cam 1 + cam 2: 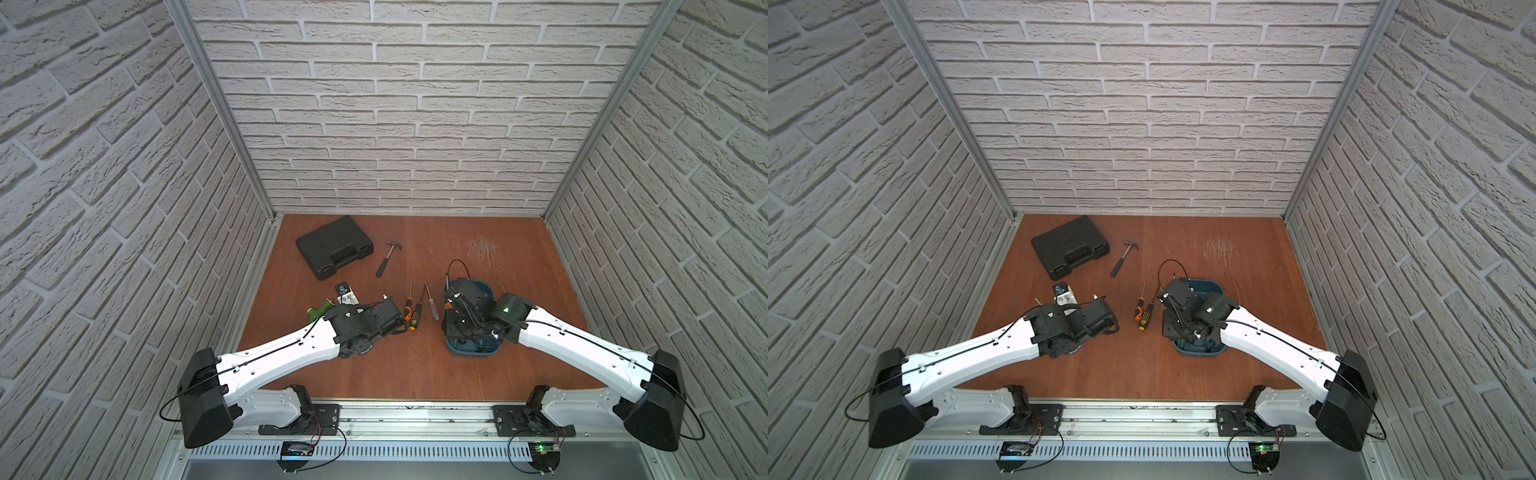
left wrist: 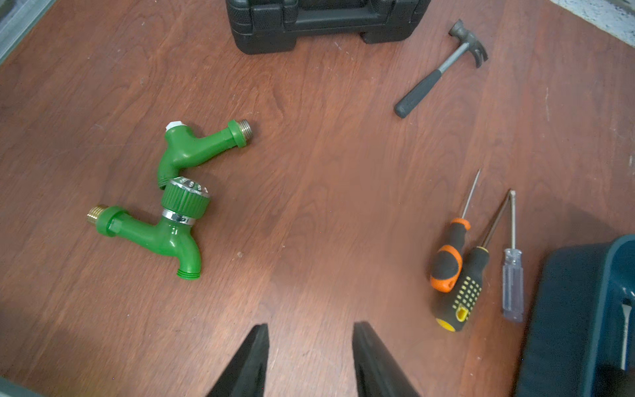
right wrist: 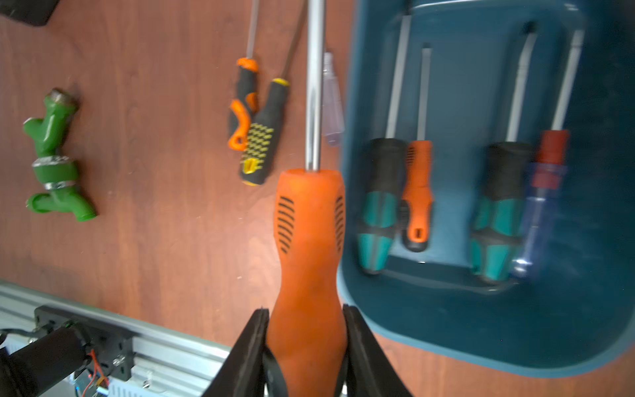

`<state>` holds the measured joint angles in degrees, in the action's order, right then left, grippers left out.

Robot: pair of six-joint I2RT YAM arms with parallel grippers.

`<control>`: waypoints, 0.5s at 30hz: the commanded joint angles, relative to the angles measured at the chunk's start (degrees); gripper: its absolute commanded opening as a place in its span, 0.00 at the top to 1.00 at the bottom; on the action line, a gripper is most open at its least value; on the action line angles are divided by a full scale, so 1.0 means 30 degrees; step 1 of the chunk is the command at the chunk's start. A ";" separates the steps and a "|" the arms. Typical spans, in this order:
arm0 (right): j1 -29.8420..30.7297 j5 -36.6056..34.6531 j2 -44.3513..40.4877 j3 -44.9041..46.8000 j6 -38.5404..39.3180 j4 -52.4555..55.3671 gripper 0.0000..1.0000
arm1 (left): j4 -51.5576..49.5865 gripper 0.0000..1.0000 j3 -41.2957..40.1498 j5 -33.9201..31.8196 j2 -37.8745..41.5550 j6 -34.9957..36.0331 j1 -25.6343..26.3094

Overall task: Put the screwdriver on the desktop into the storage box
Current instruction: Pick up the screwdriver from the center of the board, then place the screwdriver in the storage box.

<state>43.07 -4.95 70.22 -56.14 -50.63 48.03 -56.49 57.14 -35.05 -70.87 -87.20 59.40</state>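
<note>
Surface: reddish-brown wood-grain desktop (image 1: 415, 365), walled by white brick-pattern panels.
Both top views: the right arm's wrist hides most of the shallow dark teal plastic storage box (image 1: 473, 352), right of centre.
Left wrist: left gripper (image 2: 311, 326) has its jaws apart and empty above bare board; three loose screwdrivers (image 2: 464, 292) lie just left of the box.
Right wrist: right gripper (image 3: 305, 309) clamps the waist of the orange-handled, steel-shafted screwdriver (image 3: 309, 223), by the box's left rim; four more screwdrivers (image 3: 417, 192) lie inside.
Handling: likely stiff, light, handle-heavy; the grippy handle beats the slick shaft.
</note>
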 commanded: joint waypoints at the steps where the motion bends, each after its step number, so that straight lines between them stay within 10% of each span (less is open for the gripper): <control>1: -0.1860 0.1447 -0.0500 0.1515 0.2228 -0.0426 0.83 | 0.0657 0.54 0.0512 0.0325 -0.0549 0.0693 -0.0208; 15: -0.6001 0.2477 0.3628 0.1457 0.5768 -0.0792 0.87 | 0.1018 0.54 0.1367 0.0635 -0.1731 0.0944 -0.0317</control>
<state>26.13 1.54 79.59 -51.22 -36.36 47.81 -53.41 59.79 -32.99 -75.37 -85.03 58.87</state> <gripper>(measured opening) 0.375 0.461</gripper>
